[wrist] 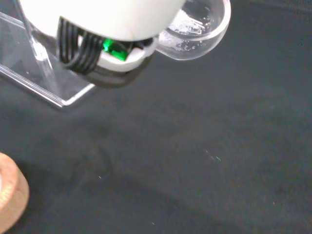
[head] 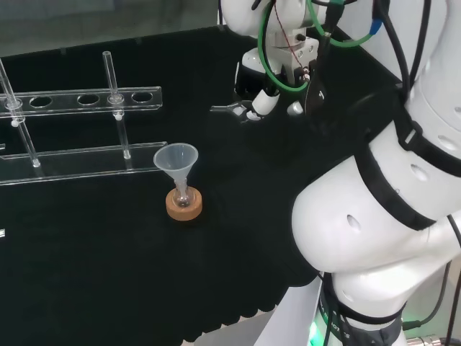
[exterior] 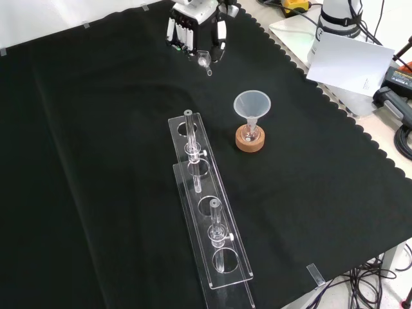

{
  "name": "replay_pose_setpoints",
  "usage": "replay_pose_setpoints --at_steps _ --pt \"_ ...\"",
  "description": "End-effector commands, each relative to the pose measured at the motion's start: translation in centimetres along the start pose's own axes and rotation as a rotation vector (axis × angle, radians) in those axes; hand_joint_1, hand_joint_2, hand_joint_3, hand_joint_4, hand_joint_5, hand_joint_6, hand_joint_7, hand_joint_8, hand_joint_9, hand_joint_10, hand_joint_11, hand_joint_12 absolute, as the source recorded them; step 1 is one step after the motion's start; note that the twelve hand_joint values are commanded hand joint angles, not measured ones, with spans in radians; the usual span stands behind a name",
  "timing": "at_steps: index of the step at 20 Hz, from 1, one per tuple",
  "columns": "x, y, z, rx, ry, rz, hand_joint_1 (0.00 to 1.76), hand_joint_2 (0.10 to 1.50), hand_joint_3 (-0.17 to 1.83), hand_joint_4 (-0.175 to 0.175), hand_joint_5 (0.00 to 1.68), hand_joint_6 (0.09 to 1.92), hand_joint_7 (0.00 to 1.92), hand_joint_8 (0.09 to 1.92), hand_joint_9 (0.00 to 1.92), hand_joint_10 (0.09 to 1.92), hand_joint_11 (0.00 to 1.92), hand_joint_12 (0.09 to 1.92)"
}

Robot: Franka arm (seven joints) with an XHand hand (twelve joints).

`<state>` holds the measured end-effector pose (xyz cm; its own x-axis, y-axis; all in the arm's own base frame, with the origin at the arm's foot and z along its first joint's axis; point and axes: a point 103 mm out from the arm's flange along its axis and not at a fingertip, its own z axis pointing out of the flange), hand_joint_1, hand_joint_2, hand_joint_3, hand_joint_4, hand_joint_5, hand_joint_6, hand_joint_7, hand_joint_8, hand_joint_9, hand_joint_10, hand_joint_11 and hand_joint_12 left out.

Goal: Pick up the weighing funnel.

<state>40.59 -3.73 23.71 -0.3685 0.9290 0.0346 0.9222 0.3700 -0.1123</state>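
The weighing funnel [exterior: 205, 60] is a small clear scoop with a short stem, at the far end of the cloth in the front view. The hand [exterior: 193, 26] holds it well above the cloth, fingers on one side and thumb on the other, curled onto it. In the wrist view its round bowl [wrist: 195, 34] sits right against a white fingertip of the hand [wrist: 97, 19], with the cloth lying beyond it. In the head view the hand [head: 263, 97] is near the cloth's right edge, and the weighing funnel [head: 229, 109] pokes out to its left.
The big funnel [exterior: 252, 104] stands in a small flask on a cork ring [exterior: 250, 141] mid-cloth, apart from the hand. A clear plastic tube rack [exterior: 212, 225] with a few glass tubes runs towards the near edge. The arm's white links [head: 374, 216] stand at the head view's right.
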Motion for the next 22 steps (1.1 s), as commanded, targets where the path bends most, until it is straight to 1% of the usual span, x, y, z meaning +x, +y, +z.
replay_pose_setpoints --at_steps 1,6,8,11,12,15,22 --pt "1.5 -0.8 -1.6 -0.022 0.019 -0.027 1.20 0.68 0.50 -0.040 1.54 0.09 1.54 0.09 1.44 0.09 0.92 0.99" --pt "2.4 -1.4 -3.3 -0.042 0.007 -0.048 1.20 0.68 0.50 -0.039 1.54 0.09 1.54 0.09 1.44 0.09 0.92 0.99" --pt "2.7 -1.8 -4.0 -0.048 0.007 -0.047 1.20 0.68 0.50 -0.039 1.54 0.09 1.54 0.09 1.44 0.09 0.92 0.99" --pt "2.9 -2.2 -4.6 -0.052 0.000 -0.043 1.20 0.68 0.50 -0.039 1.54 0.09 1.54 0.09 1.44 0.09 0.92 0.99" --pt "2.9 -2.4 -4.8 -0.049 0.000 -0.029 1.20 0.68 0.50 -0.039 1.54 0.09 1.54 0.09 1.44 0.09 0.92 0.99" --pt "3.3 -2.6 -4.8 -0.040 -0.004 -0.017 1.20 0.68 0.50 -0.039 1.54 0.09 1.54 0.09 1.44 0.09 0.92 0.99" --pt "4.0 -2.3 -5.1 -0.043 0.000 -0.008 1.20 0.68 0.50 -0.038 1.54 0.09 1.55 0.09 1.44 0.09 0.92 0.99"
